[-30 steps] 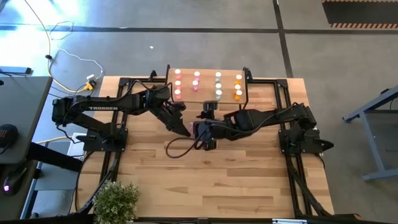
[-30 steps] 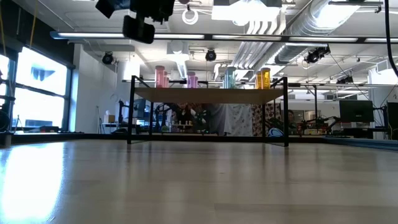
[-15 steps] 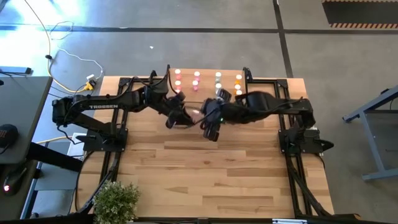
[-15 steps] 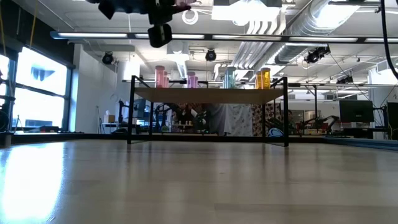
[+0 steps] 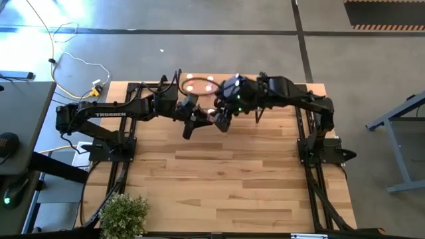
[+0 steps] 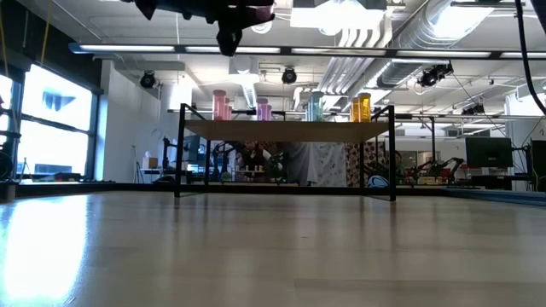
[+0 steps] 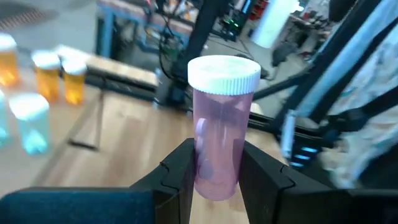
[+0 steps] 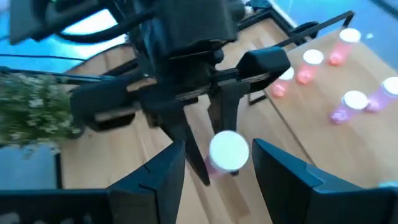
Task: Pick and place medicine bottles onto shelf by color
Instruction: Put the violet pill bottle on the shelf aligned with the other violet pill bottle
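My left gripper point(image 5: 204, 117) is shut on a lilac bottle point(image 7: 221, 127) with a white cap, held above the table near the shelf's near edge. My right gripper point(image 5: 221, 121) is open and faces it from the right. In the right wrist view its fingers point(image 8: 163, 176) stand on either side of the bottle's cap point(image 8: 229, 151) without touching it. The shelf point(image 6: 286, 130) stands on black legs at the table's far side. Pink point(image 6: 221, 105), lilac point(image 6: 264, 109), teal point(image 6: 314, 106) and orange point(image 6: 362, 107) bottles stand on it. My left gripper pinches the lilac bottle by its lower body point(image 7: 211, 177) between its two fingers point(image 7: 179, 171). The capped end point(image 7: 224, 71) sticks out past the fingertips. The fingers reach in from the table's left. The bottle is lifted clear of the table.
The right arm point(image 5: 285, 93) arches over the shelf and hides most of it in the high view. Orange bottles point(image 7: 61, 76) and a teal one point(image 7: 28, 121) stand on the shelf beside the held bottle. A potted plant point(image 5: 123, 214) sits at the table's near left corner.
Both grippers have moved together from the middle of the table toward the far edge and the shelf, and have risen. The right arm has swung back over the shelf. The lilac bottle has travelled with the left gripper.
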